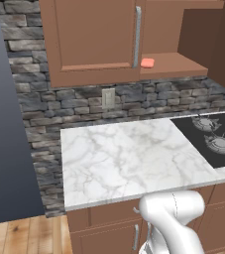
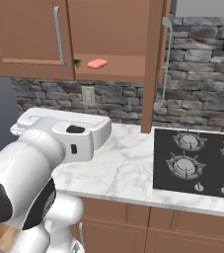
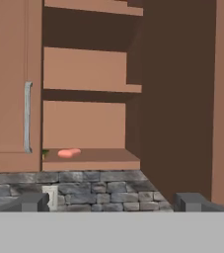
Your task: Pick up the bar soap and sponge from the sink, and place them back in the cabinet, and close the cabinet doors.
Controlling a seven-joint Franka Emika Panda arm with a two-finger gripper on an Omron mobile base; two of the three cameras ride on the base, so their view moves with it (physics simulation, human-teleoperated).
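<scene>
Dark gripper (image 3: 111, 201) low in the hand view, fingertips (image 3: 32, 201) set wide apart at lower left and lower right, nothing between them. Pointed at the brown wooden cabinet (image 3: 89, 123) across the middle of the frame. Salmon-pink bar soap (image 3: 68, 153) lying flat on the lowest shelf (image 3: 108, 157), left of centre, near the shelf's front edge. Sliver of green, the sponge (image 3: 45, 153), just left of the soap at the edge of the left door (image 3: 10, 79), mostly hidden behind it. Left door shut or nearly so, with a vertical silver handle (image 3: 27, 116); right door (image 3: 182, 99) swung out, edge-on, filling the right of the frame. Grey stone wall (image 3: 84, 190) and a pale outlet (image 3: 50, 195) below the shelf.

In the left base view: soap (image 1: 147, 63) in the upper right, on the shelf just right of the left door's handle (image 1: 138, 37). White marble countertop (image 1: 129, 158) across the middle, black cooktop (image 1: 215, 136) at right, white arm (image 1: 176, 218) at the bottom.

In the right base view: soap (image 2: 97, 63) at upper centre, sponge (image 2: 77, 63) peeking out just left of it, apart from it. Open door (image 2: 155, 64) edge-on right of centre.
</scene>
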